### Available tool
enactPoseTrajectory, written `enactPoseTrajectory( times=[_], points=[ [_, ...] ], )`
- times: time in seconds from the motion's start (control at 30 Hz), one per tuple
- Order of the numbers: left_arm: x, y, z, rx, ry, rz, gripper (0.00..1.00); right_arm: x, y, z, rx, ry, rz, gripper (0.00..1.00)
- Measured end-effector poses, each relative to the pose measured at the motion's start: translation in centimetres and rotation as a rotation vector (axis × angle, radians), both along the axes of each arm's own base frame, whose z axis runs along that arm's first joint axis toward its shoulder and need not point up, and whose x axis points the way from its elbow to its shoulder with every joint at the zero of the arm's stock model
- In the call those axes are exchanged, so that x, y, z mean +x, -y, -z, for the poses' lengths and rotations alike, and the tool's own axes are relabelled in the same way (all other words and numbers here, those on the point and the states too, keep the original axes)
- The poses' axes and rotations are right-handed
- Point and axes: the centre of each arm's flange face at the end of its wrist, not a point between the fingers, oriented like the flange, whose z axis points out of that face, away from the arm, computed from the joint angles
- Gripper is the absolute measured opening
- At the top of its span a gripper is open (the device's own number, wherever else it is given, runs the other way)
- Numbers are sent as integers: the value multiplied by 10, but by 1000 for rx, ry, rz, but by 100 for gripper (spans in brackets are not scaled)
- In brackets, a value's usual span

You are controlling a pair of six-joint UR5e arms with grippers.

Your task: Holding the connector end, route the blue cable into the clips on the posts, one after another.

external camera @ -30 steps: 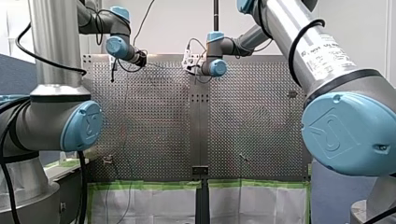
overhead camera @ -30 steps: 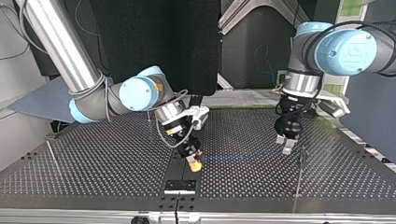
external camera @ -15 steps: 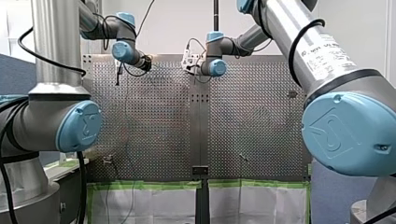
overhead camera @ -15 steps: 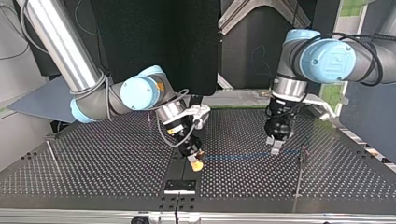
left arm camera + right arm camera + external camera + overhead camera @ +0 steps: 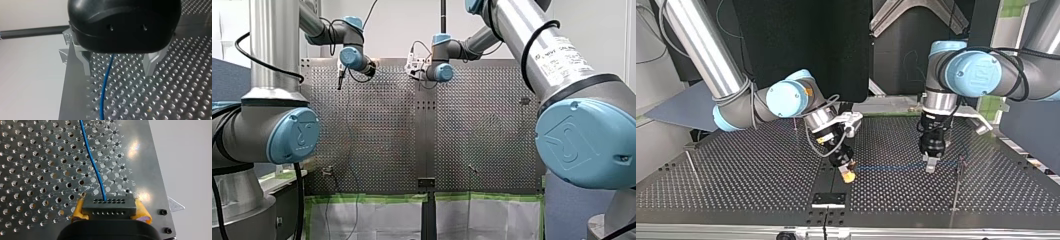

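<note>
My right gripper (image 5: 110,209) is clamping its soft yellow pads (image 5: 78,210) on the two short ends of the connector (image 5: 109,206), a dark blocky rectangle with rows of small holes. The blue cable (image 5: 93,165), thin and smooth, is leaving the connector's face and running ahead over the shiny perforated table (image 5: 37,170). In the top view it is stretching sideways, from the connector at the middle toward the thin post (image 5: 956,185) at the right. There it is passing between the angular metal fingers (image 5: 84,60) of my left gripper (image 5: 117,63), which are standing apart and clear of it. Since a second ago my left arm has been sliding along the cable toward my right gripper, which is barely shifting.
</note>
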Motion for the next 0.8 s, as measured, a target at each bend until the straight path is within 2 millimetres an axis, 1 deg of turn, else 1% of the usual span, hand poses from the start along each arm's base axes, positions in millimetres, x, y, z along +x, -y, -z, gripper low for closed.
enactPoseTrajectory(
  times=[0.13, 0.23, 0.33, 0.5, 0.6, 0.7, 0.8],
  points=[
    [4, 1, 7, 16, -5, -19, 100, 0, 0, 0, 0, 0, 0, 0],
    [6, 4, 8, 22, 7, -25, 100, 0, 0, 0, 0, 0, 0, 0],
    [8, 8, 3, 20, 32, -32, 100, 0, 0, 0, 0, 0, 0, 0],
    [10, 15, -13, 10, 73, -40, 100, 0, 0, 0, 0, 0, 0, 0],
    [11, 18, -19, 7, 86, -40, 100, 0, 0, 0, 0, 0, 0, 0],
    [13, 20, -14, 10, 72, -37, 100, -1, 1, 1, 1, -1, 1, 0],
    [17, 24, -3, 18, 41, -33, 100, -2, 3, 1, 0, -1, 3, 0]
  ],
)
